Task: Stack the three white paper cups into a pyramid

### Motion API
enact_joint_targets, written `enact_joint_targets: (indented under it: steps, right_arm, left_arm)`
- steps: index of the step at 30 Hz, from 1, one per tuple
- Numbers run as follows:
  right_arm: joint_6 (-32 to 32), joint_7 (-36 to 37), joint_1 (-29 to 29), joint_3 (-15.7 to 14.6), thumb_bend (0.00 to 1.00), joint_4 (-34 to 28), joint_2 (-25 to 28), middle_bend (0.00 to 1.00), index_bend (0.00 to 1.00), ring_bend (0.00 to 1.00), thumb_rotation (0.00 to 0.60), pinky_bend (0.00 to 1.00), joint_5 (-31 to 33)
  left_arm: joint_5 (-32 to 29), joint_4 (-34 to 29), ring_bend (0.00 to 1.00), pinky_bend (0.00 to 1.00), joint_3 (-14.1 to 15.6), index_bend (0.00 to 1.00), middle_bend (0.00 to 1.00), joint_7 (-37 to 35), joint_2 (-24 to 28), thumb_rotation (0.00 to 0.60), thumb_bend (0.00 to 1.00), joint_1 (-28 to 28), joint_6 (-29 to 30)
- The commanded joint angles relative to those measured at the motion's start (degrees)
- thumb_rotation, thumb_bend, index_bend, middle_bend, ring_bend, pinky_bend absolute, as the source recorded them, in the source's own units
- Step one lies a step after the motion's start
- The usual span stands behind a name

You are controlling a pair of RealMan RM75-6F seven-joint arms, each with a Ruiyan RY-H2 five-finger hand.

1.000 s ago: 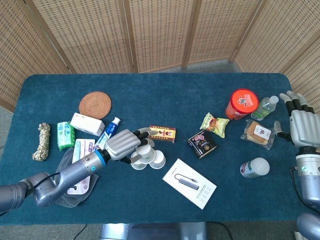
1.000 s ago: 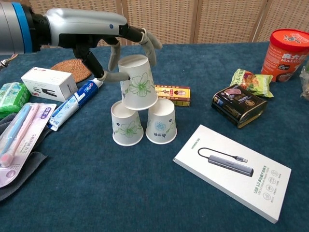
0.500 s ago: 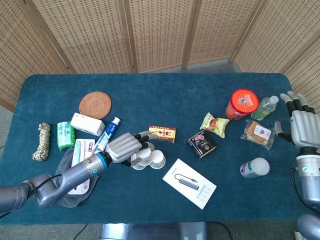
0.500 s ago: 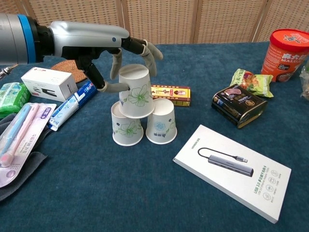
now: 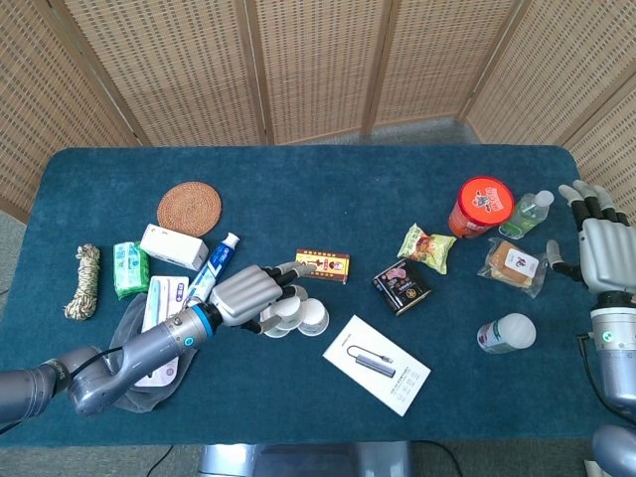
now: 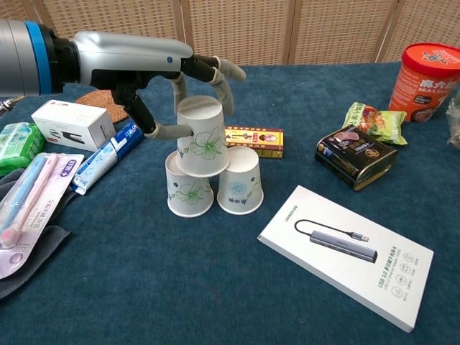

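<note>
Two white paper cups with flower prints stand upside down side by side, the left cup [image 6: 189,192] and the right cup [image 6: 241,188]. A third cup [image 6: 203,140] rests upside down across their bases, tilted slightly. My left hand [image 6: 144,61] reaches in from the left and holds this top cup, thumb against its left side and fingers curved behind its top. In the head view the hand [image 5: 243,291] covers part of the cup group [image 5: 298,316]. My right hand [image 5: 603,248] hovers at the table's right edge, fingers spread, holding nothing.
A white adapter box [image 6: 345,251] lies right in front of the cups. A yellow-red carton [image 6: 257,138] lies just behind them. Toothpaste [image 6: 108,152], a white box [image 6: 70,123] and toothbrush packs [image 6: 29,205] lie left; a black tin [image 6: 356,154], snack bag [image 6: 372,113] and red tub [image 6: 424,72] lie right.
My left hand has lowered the top cup onto the two lower cups. In the last half second the cup has stayed put and the fingers have shifted only slightly.
</note>
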Motion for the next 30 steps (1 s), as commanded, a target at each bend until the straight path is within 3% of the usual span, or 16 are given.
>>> enact_joint_targets:
  steps: [1,18,28,30]
  right_arm:
    - [0.0,0.0,0.0,0.0,0.49,0.0,0.0,0.08,0.11,0.0,0.6,0.18,0.0]
    - [0.1,0.2,-0.1,0.1,0.49,-0.3,0.3,0.08,0.11,0.0,0.6,0.18,-0.1]
    - [0.2,0.5,-0.3,0.2,0.49,-0.4,0.6,0.08,0.11,0.0,0.6,0.18,-0.2]
    - [0.3,0.6,-0.4,0.2,0.49,-0.5,0.7,0.08,0.11,0.0,0.6,0.18,-0.2]
  left_arm:
    - [0.2,0.0,0.0,0.35,0.0,0.24,0.0,-0.2,0.0,0.6,0.52,0.0,0.1]
    - [0.3,-0.1,0.0,0.26,0.0,0.16,0.0,-0.1,0.3,0.6,0.52,0.0,0.1]
    - [0.6,-0.1,0.0,0.01,0.0,0.01,0.0,-0.3,0.4,0.6,0.52,0.1,0.4]
    - [0.5,-0.2,0.0,0.0,-0.1,0.0,0.0,-0.2,0.6,0.6,0.52,0.2,0.7]
